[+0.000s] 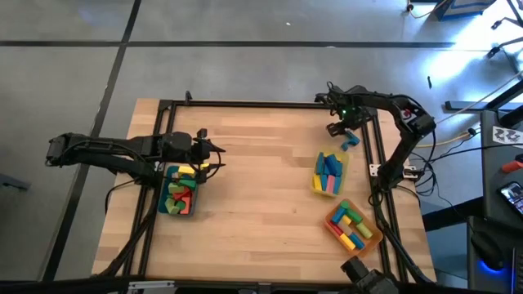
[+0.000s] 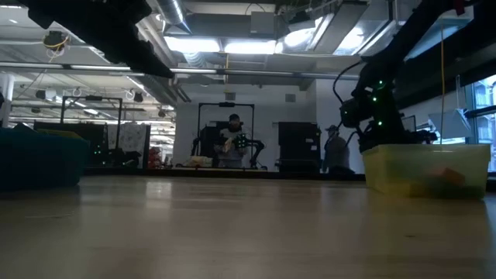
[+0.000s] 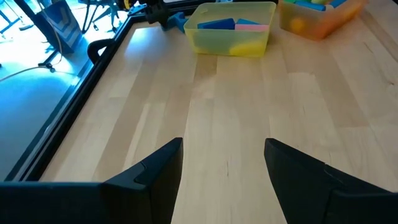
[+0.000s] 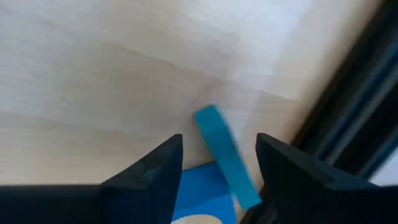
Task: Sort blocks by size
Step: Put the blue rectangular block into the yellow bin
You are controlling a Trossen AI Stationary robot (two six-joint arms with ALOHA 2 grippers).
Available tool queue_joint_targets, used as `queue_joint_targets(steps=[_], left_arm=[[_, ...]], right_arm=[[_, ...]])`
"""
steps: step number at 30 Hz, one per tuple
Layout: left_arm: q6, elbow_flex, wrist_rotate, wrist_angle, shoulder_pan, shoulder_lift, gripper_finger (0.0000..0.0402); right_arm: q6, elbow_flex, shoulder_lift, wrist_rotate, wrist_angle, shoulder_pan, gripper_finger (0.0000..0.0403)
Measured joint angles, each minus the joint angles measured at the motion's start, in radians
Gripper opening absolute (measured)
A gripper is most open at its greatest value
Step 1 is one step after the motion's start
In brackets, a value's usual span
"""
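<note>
1. Step in hand: the right gripper (image 1: pixel 350 135) is near the table's far right edge, just beyond the yellow tray (image 1: pixel 328 174). Its fingers are spread, with a blue bar (image 4: pixel 227 155) lying between them. No firm pinch is visible; whether the bar is being released or approached cannot be told.
2. A second blue block (image 4: pixel 202 193) sits just beside the bar, under the same gripper.
3. Block locations: sorted blocks fill 3 trays. The yellow tray holds blue and pink pieces. The orange tray (image 1: pixel 353 226), near the right front corner, holds mixed colours. The teal tray (image 1: pixel 181 192), on the left, holds red, green and yellow pieces.
4. The left gripper (image 3: pixel 222 163) hovers over the teal tray's far end, fingers spread and empty, facing bare table (image 1: pixel 261 188).
5. Next move, as judged: close the right fingers squarely on the bar, then open them again near the same spot.
</note>
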State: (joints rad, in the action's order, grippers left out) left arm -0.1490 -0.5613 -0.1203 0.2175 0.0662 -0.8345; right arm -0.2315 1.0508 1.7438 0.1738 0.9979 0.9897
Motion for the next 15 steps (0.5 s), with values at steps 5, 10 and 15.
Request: queue_joint_targets(steps=[5, 10, 15], left_arm=[[0.000, 0.000, 0.000, 0.008, 0.000, 0.000, 0.0211], [0.003, 0.000, 0.000, 0.008, 0.000, 0.000, 0.0211], [0.002, 0.000, 0.000, 0.008, 0.000, 0.000, 0.0211]], right_arm=[[-0.002, 0.002, 0.042, 0.030, 0.011, -0.006, 0.0185], [-0.003, 0.008, 0.072, 0.066, 0.039, -0.019, 0.0169], [0.000, 0.009, 0.073, 0.069, 0.043, -0.028, 0.0118]])
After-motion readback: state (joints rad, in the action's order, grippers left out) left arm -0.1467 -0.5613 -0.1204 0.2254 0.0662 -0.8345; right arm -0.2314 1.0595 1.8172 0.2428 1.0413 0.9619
